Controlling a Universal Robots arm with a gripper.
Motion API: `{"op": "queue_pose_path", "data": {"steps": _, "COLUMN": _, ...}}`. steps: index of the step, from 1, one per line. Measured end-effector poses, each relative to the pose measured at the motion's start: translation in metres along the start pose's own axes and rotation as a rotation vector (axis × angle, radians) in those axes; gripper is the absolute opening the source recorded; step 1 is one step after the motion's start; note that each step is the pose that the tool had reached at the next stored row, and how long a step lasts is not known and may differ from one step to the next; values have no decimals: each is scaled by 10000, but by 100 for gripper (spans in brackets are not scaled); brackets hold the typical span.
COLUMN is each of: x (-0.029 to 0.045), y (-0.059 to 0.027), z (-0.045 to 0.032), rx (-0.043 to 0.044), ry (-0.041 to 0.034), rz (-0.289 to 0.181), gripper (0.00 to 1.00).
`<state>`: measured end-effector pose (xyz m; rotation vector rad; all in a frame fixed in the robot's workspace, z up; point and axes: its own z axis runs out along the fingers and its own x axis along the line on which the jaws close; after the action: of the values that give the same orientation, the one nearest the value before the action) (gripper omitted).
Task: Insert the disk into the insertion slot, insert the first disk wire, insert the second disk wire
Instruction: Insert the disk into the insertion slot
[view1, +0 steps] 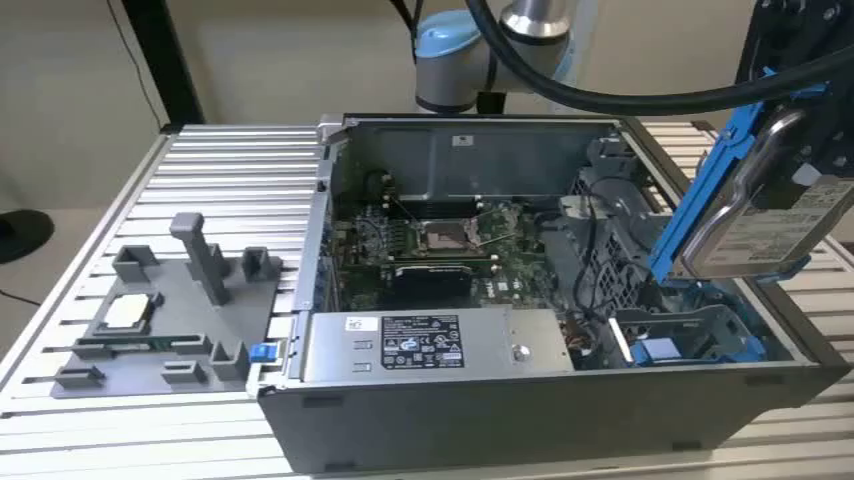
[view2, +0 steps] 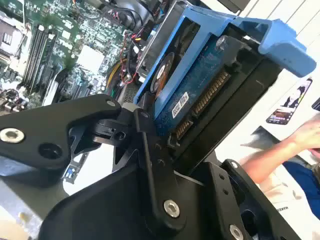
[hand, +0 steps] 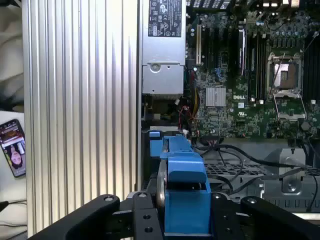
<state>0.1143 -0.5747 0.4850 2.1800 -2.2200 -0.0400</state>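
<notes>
The gripper (hand: 186, 212) pinches the blue-framed disk (view1: 750, 215), which hangs tilted just above the insertion slot (view1: 694, 328); I'd say it wants squaring with the bay, clear of the black cables (hand: 227, 149)

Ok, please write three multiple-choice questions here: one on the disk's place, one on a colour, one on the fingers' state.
1. Where is the disk? A held in the air above the open case; B flat on the case floor; C beside the case.
2. The frame round the disk is: A red; B yellow; C blue.
3. The fingers are: A open; B shut on the disk; C shut on nothing.
1 A: the exterior view shows it hanging over the case. 2 C: bright blue in both wrist views. 3 B: they clamp the frame from both sides.
</notes>
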Motion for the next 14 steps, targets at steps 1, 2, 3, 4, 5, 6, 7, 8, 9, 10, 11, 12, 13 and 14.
{"op": "queue_pose_path", "data": {"steps": 1, "x": 0, "y": 0, "z": 0, "rx": 0, "ry": 0, "rz": 1, "gripper": 0}}
{"op": "queue_pose_path", "data": {"steps": 2, "x": 0, "y": 0, "z": 0, "rx": 0, "ry": 0, "rz": 0, "gripper": 0}}
{"op": "queue_pose_path", "data": {"steps": 3, "x": 0, "y": 0, "z": 0, "rx": 0, "ry": 0, "rz": 0, "gripper": 0}}
{"op": "queue_pose_path", "data": {"steps": 4, "x": 0, "y": 0, "z": 0, "rx": 0, "ry": 0, "rz": 0, "gripper": 0}}
{"op": "queue_pose_path", "data": {"steps": 5, "x": 0, "y": 0, "z": 0, "rx": 0, "ry": 0, "rz": 0, "gripper": 0}}
{"op": "queue_pose_path", "data": {"steps": 6, "x": 0, "y": 0, "z": 0, "rx": 0, "ry": 0, "rz": 0, "gripper": 0}}
{"op": "queue_pose_path", "data": {"steps": 7, "x": 0, "y": 0, "z": 0, "rx": 0, "ry": 0, "rz": 0, "gripper": 0}}
{"op": "queue_pose_path", "data": {"steps": 8, "x": 0, "y": 0, "z": 0, "rx": 0, "ry": 0, "rz": 0, "gripper": 0}}
{"op": "queue_pose_path", "data": {"steps": 9, "x": 0, "y": 0, "z": 0, "rx": 0, "ry": 0, "rz": 0, "gripper": 0}}
{"op": "queue_pose_path", "data": {"steps": 10, "x": 0, "y": 0, "z": 0, "rx": 0, "ry": 0, "rz": 0, "gripper": 0}}
{"op": "queue_pose_path", "data": {"steps": 11, "x": 1, "y": 0, "z": 1, "rx": 0, "ry": 3, "rz": 0, "gripper": 0}}
{"op": "queue_pose_path", "data": {"steps": 12, "x": 4, "y": 0, "z": 6, "rx": 0, "ry": 2, "rz": 0, "gripper": 0}}
{"op": "queue_pose_path", "data": {"steps": 13, "x": 7, "y": 0, "z": 14, "rx": 0, "ry": 0, "rz": 0, "gripper": 0}}
{"op": "queue_pose_path", "data": {"steps": 14, "x": 13, "y": -1, "z": 21, "rx": 0, "ry": 1, "rz": 0, "gripper": 0}}
